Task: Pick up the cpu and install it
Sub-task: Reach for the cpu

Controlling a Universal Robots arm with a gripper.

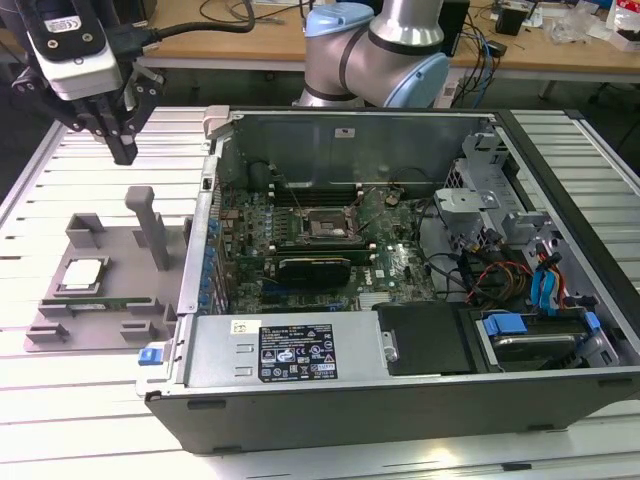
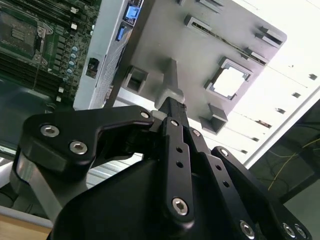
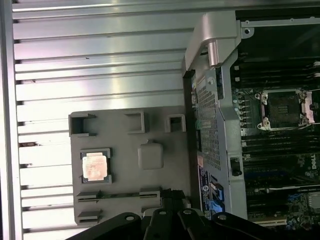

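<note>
The gripper [image 1: 122, 148] is hovering above the table's [image 1: 60, 420] far corner on the exterior view's left, pointing down, its fingers [image 2: 172, 131] pressing together on nothing. The arm's [image 1: 375, 50] silver-and-blue joint is standing at the far edge.

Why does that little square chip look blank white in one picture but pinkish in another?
Glare: in the second wrist view the cpu and the table beside it are washed out white; in the first wrist view it reflects pinkish; in the exterior view it reads nearly white.

slatted metal table [image 1: 80, 430] — carrying grey tray [image 1: 130, 285] and open computer case [image 1: 400, 395].
</note>
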